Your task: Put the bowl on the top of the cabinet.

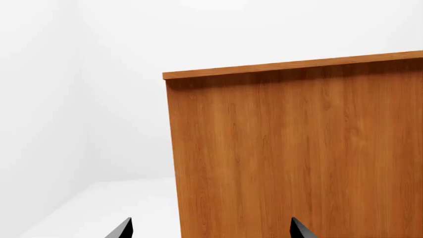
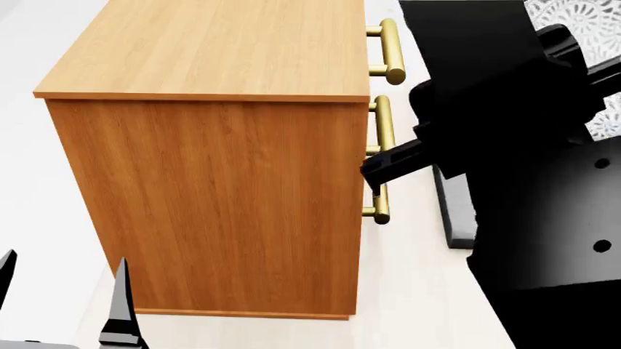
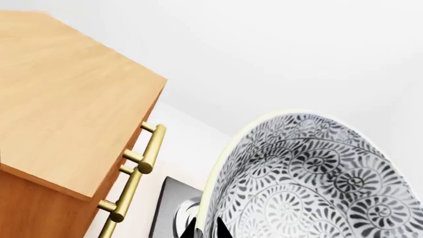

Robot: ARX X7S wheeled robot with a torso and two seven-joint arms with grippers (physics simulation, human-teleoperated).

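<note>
The cabinet is tall, of orange-brown wood, with a lighter top and brass bar handles on its right face. The white bowl, with its grey floral pattern, is held up on edge to the right of the cabinet, above the level of the cabinet top. My right gripper is shut on the bowl's rim. In the head view the black right arm hides most of the bowl. My left gripper is open and empty, low beside the cabinet's side panel.
A grey flat object lies on the pale floor in front of the cabinet's handles; it also shows in the right wrist view. White walls stand behind. The left gripper's fingers show at the head view's lower left.
</note>
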